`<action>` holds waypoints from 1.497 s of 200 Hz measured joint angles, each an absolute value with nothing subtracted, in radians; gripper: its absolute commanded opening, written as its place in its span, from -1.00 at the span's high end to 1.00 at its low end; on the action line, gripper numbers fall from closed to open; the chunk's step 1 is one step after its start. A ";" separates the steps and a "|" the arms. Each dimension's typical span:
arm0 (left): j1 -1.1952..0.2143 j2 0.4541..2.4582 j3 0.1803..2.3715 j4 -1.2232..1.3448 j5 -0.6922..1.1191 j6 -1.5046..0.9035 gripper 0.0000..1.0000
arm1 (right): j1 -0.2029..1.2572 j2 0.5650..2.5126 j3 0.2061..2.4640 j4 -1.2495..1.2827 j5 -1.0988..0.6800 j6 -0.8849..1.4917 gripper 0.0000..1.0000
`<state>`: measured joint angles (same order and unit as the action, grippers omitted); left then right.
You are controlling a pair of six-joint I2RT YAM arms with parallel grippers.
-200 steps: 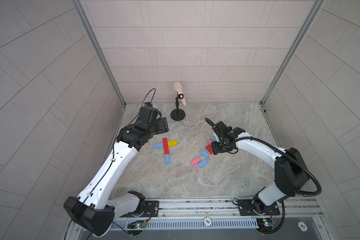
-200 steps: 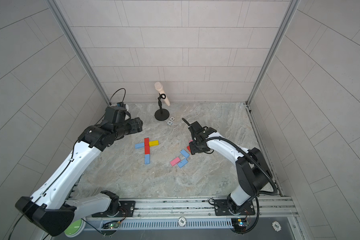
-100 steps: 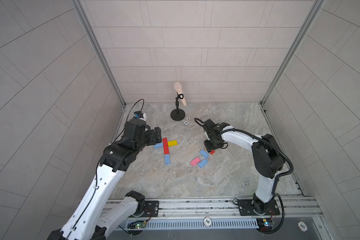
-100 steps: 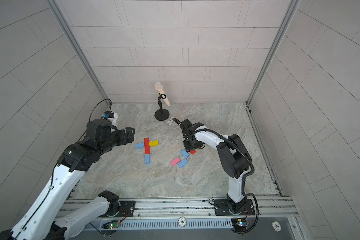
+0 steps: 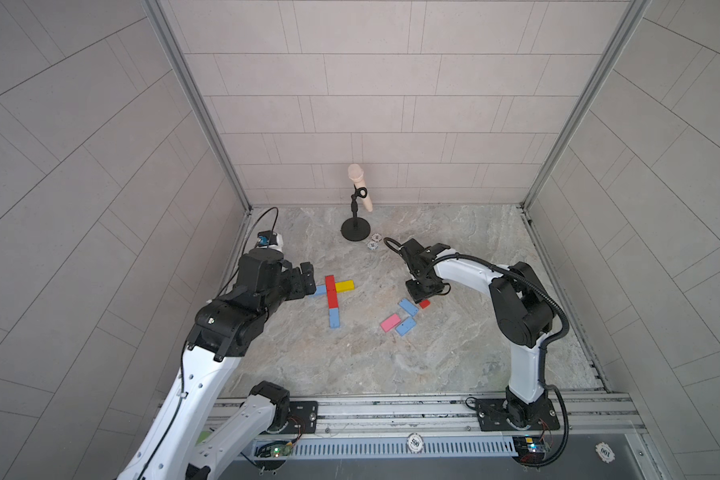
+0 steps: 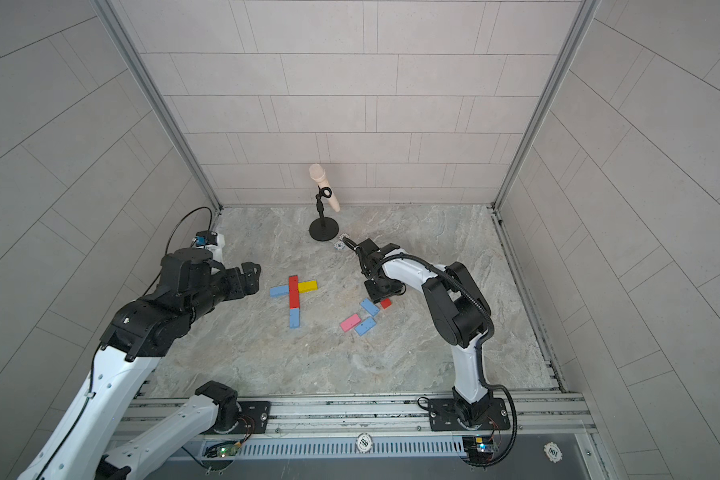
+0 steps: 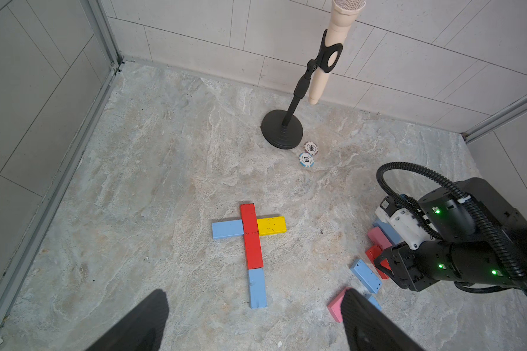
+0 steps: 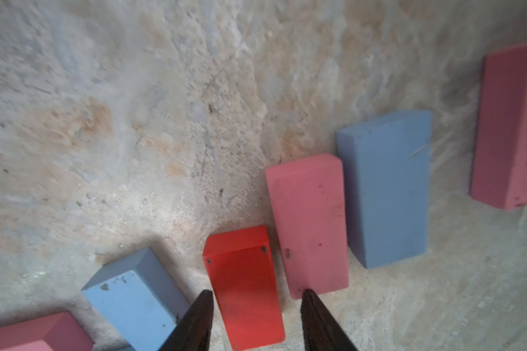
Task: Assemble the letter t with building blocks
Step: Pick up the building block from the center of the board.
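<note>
Building blocks lie in a cross: two red ones (image 5: 330, 291) end to end as a stem, a light blue block (image 5: 319, 290) on its left, a yellow one (image 5: 344, 286) on its right, and another light blue block (image 5: 334, 318) at the foot. Loose blocks lie to the right: three blue (image 5: 408, 307), three pink (image 5: 390, 322) and one red (image 5: 424, 304). My right gripper (image 8: 256, 293) is open and low over this red block (image 8: 244, 279), one finger on each side, with a gap on the pink block's side. My left gripper (image 7: 254, 294) is wide open and holds nothing. It hangs left of the cross (image 6: 294, 293).
A black microphone stand (image 5: 356, 228) with a beige microphone stands by the back wall, with two poker chips (image 5: 374, 242) beside its base. Tiled walls close in the left, back and right. More chips (image 5: 415, 443) lie on the front rail.
My left arm has drawn back from the cross toward the front left, and its jaws have opened wider. My right gripper has shifted over the loose red block, and its jaws have narrowed around it.
</note>
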<state>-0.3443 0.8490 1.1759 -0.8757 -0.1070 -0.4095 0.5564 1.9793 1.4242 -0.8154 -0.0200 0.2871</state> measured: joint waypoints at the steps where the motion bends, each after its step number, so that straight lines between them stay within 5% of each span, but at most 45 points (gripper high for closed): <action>1: -0.344 0.849 1.176 -0.876 -0.107 -0.410 -0.87 | 0.556 1.980 1.425 -0.816 -0.020 0.287 0.06; 299: -0.342 0.873 1.166 -0.881 -0.124 -0.410 -0.92 | 0.602 1.995 1.433 -0.820 0.034 0.332 0.28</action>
